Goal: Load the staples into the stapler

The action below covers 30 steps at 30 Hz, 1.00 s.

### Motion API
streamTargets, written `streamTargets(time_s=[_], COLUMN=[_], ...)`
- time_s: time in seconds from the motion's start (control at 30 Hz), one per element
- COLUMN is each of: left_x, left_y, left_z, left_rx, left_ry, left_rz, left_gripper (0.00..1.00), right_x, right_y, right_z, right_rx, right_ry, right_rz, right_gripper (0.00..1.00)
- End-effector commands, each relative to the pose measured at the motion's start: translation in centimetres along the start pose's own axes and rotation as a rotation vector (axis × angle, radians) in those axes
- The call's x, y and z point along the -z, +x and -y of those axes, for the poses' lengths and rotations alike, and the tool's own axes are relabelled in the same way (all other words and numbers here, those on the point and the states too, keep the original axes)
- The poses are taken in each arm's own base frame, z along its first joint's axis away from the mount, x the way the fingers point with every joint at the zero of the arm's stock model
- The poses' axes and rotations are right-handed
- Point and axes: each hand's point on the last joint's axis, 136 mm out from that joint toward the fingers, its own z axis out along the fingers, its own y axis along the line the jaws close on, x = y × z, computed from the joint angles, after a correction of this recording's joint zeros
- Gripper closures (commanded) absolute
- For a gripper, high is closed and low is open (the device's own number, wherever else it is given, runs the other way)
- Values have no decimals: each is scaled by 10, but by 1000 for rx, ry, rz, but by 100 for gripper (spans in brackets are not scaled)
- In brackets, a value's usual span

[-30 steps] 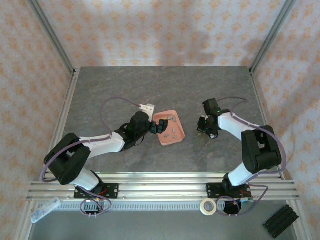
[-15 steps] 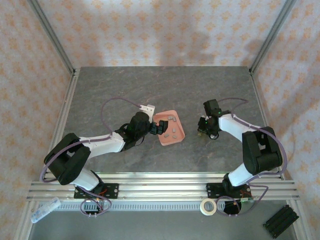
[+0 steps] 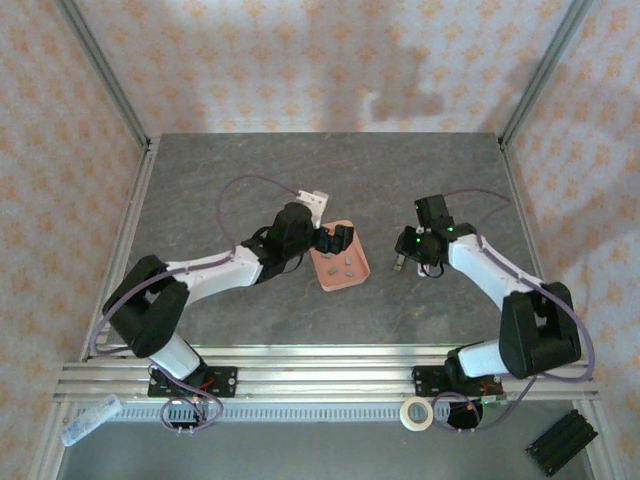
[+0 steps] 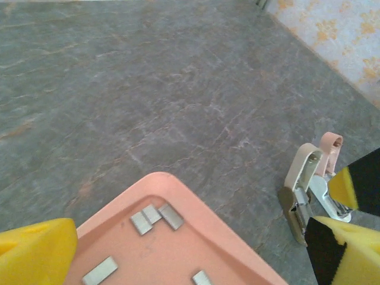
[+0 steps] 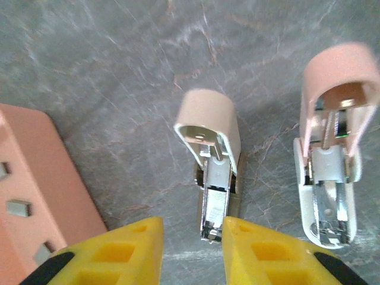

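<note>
**Stapler [image 5: 214, 172] lies open on the tabletop, staples already loaded**

Stapler sits on the grey tabletop [image 3: 250, 180] right of centre in the overhead view, just right of the salmon-pink tray [image 4: 172, 255] and apart from it. In the right wrist view two staplers lie side by side, and both long axes run top to bottom of the frame. The pink rounded ends point to the top, and the metal ends point to the bottom edge. The middle stapler shows its metal channel facing up.

The right tool [image 5: 193, 228] is only narrowly parted. Its yellow fingers flank the lower metal end of the middle stapler, with bare tabletop showing on the left side, so it does not look clamped. The left tool [image 3: 338, 240] hangs over the tray's upper end, spread wide and holding nothing.

The other staples [image 4: 151, 217] lie loose in the tray as short grey strips.

This looks like the stage between loading a strip and closing the stapler. The next move probably calls for the left tool to move away from the tray to the open stapler.
</note>
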Motion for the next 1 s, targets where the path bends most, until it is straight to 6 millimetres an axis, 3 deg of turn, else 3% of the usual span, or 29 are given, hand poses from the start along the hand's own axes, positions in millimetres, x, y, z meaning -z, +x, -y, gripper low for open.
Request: streamTargets(time_s=[0.0, 0.27, 0.5, 0.6, 0.8, 0.97], left_x=[-19, -62, -110, -129, -165, -172], left_y=[9, 9, 14, 19, 22, 27], left_z=[17, 64, 109, 118, 135, 150], left_rx=[-21, -48, -20, -22, -3, 1], left_ry=[82, 224, 412, 438, 522, 605], left_rz=[-85, -180, -268, -301, -312, -330], left_gripper=[2, 3, 4, 5, 6, 8], right_x=[20, 39, 37, 36, 34, 34], right_y=[-9, -16, -19, -19, -14, -13], right_z=[13, 44, 72, 82, 88, 87], right_rx=[-9, -128, -280, -330, -317, -317], right_ry=[20, -64, -149, -170, -148, -158], right_rz=[80, 114, 70, 58, 15, 7], right_gripper=[66, 64, 63, 63, 63, 63])
